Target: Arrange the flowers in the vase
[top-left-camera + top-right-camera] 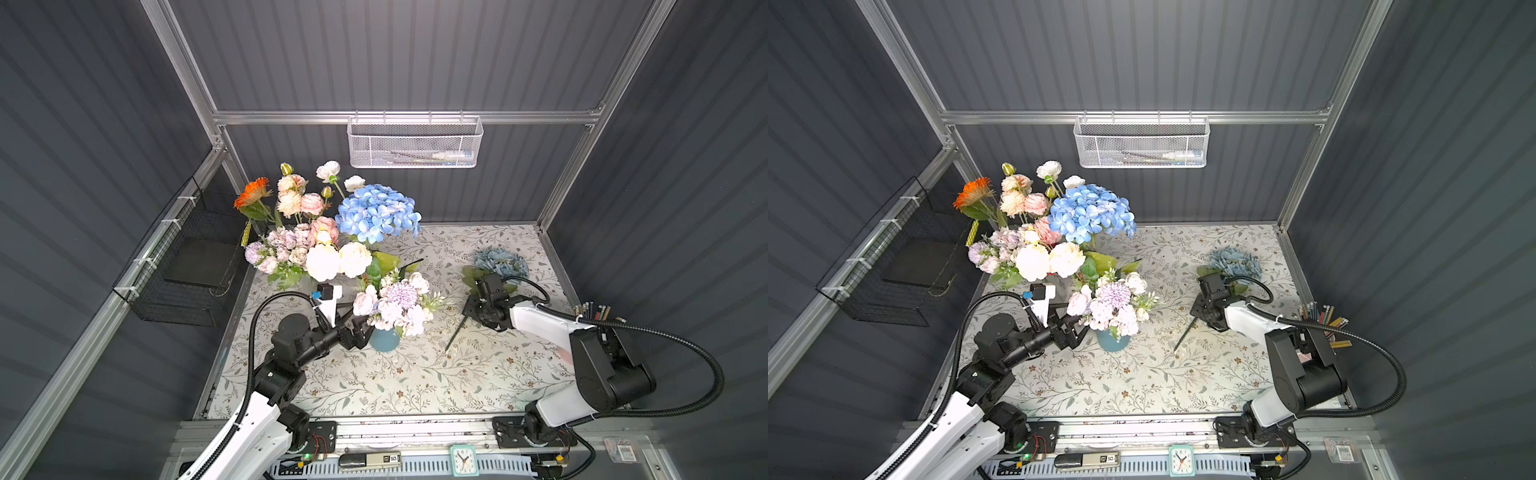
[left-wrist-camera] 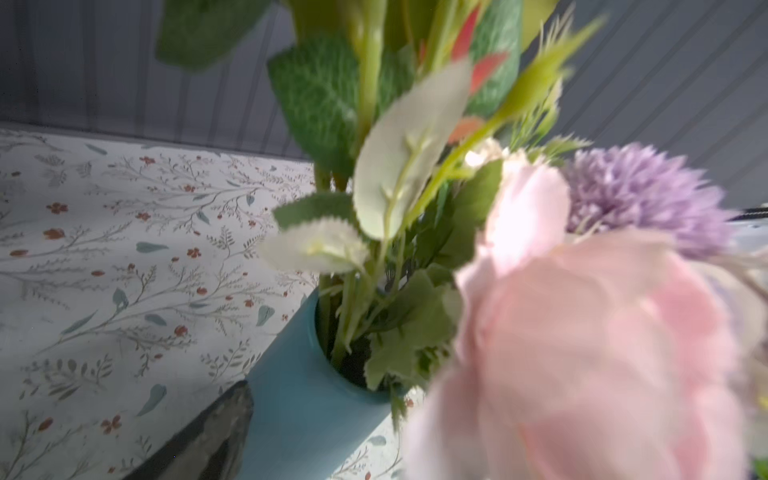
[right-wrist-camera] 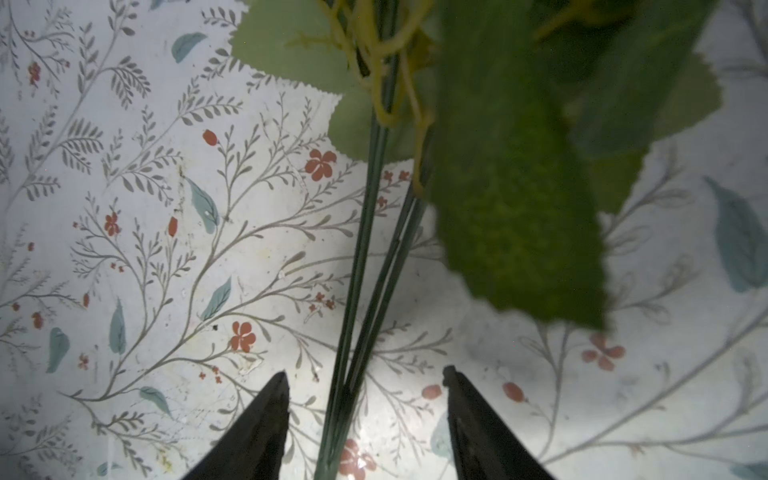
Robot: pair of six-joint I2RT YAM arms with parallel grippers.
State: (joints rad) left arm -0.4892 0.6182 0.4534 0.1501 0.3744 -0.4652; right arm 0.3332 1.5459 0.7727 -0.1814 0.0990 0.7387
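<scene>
A blue vase (image 1: 384, 338) (image 2: 307, 399) stands mid-table and holds a bunch of pink, white and lilac flowers (image 1: 399, 303). My left gripper (image 1: 359, 330) sits open against the vase's left side. In the left wrist view one finger (image 2: 208, 440) lies beside the vase wall, and a pink bloom (image 2: 582, 353) hides the other. A dusty-blue hydrangea (image 1: 500, 262) lies flat on the table at the right, its stem (image 1: 455, 334) pointing forward. My right gripper (image 3: 365, 372) points down over that stem, open, with the green stems (image 3: 361, 291) between its fingers and untouched.
More flowers stand at the back left: a blue hydrangea (image 1: 376, 212), white heads (image 1: 338, 259), peach heads and an orange daisy (image 1: 251, 193). A black wire basket (image 1: 183, 274) hangs on the left wall and a white mesh basket (image 1: 414, 143) on the back rail. Pencils (image 1: 594, 311) stand at the right edge.
</scene>
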